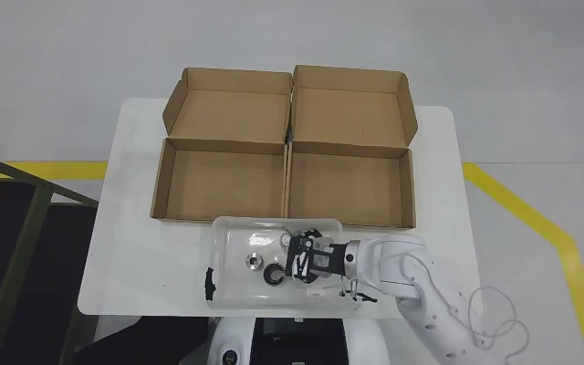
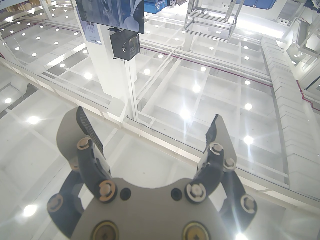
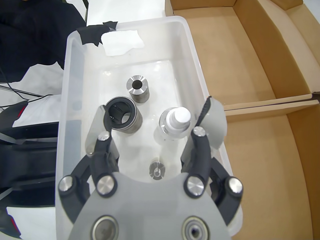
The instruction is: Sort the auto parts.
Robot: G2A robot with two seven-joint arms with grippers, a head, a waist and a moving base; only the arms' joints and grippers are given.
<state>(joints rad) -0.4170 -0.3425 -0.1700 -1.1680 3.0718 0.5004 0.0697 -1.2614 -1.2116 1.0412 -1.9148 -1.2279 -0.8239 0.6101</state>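
- Bin (image 3: 75, 101) of clear plastic sits on the white surface (image 1: 438, 255) at the edge nearest the robot, with black tape (image 3: 96, 33) on one corner of its rim and a white scrap of paper (image 3: 122, 42) lying inside at that end.
- Four parts lie on the bin's floor: a steel bushing (image 3: 137, 88) standing upright, a black-lined bearing (image 3: 123, 117) just beside it, a clear piece with a white cap (image 3: 176, 123), and a small ribbed part (image 3: 157, 171).
- The right claw (image 3: 156, 111) hangs over the bin's middle with its jaws spread wide and nothing in them. One finger is beside the bearing and the other is near the bin's wall by the capped piece.
- Two open cardboard boxes (image 1: 224, 182) (image 1: 347, 187) stand side by side just beyond the bin's far wall.
- The left claw (image 2: 148, 116) points up at a ceiling, jaws wide apart and holding nothing.
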